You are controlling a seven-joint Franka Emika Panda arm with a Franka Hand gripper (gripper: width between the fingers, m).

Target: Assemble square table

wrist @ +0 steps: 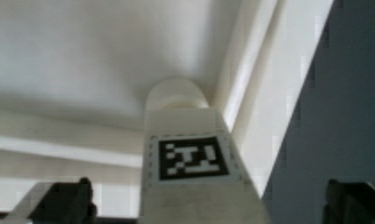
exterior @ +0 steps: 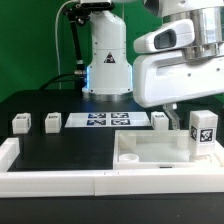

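Note:
The white square tabletop slab [exterior: 150, 152] lies at the front of the exterior view's right, raised rim up. One tagged white leg [exterior: 203, 131] stands upright at its right end. My gripper [exterior: 186, 106] hangs just above that leg. In the wrist view the leg [wrist: 189, 150] runs up the middle between my two dark fingers [wrist: 59, 203]. There is a gap on each side, so the jaws are open and straddle it without touching. Three more leg blocks stand on the black table: two at the left [exterior: 20, 124] [exterior: 52, 122] and one behind the slab [exterior: 160, 120].
The marker board [exterior: 104, 120] lies flat in front of the robot base [exterior: 106, 62]. White border rails [exterior: 50, 182] run along the front and left edges of the table. Black table surface [exterior: 70, 148] shows between the left legs and the slab.

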